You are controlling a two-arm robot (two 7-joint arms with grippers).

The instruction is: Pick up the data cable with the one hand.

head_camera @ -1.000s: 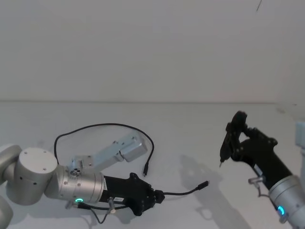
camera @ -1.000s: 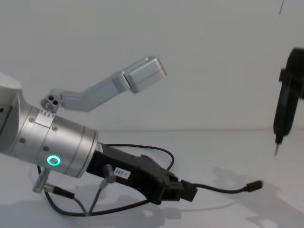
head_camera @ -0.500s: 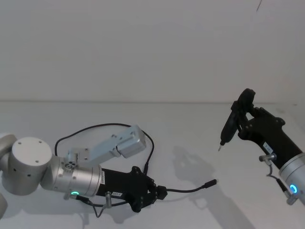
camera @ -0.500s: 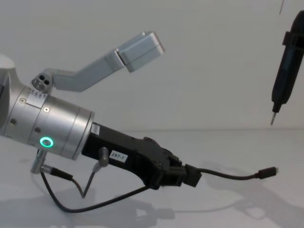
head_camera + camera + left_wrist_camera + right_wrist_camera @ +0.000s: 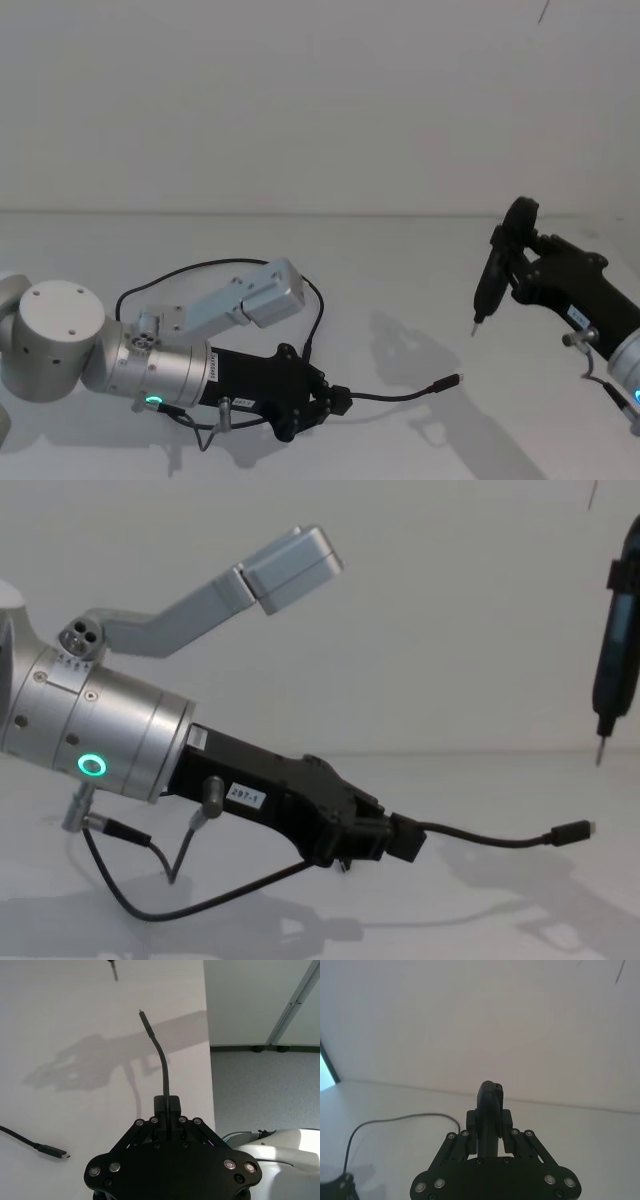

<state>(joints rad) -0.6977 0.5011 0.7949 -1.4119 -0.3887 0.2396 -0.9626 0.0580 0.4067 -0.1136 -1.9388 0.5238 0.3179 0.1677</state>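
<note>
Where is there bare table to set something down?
Bare: the far strip between cable and wall, and the middle between the cable's plug and the tool in the right gripper. Crowded: around the left gripper, shut on the cable.

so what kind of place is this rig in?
Probably a robot test bench or lab: a bare white table, a plain white wall, the left pincer gripping a data cable, and the right pincer holding a slim dark tool.
</note>
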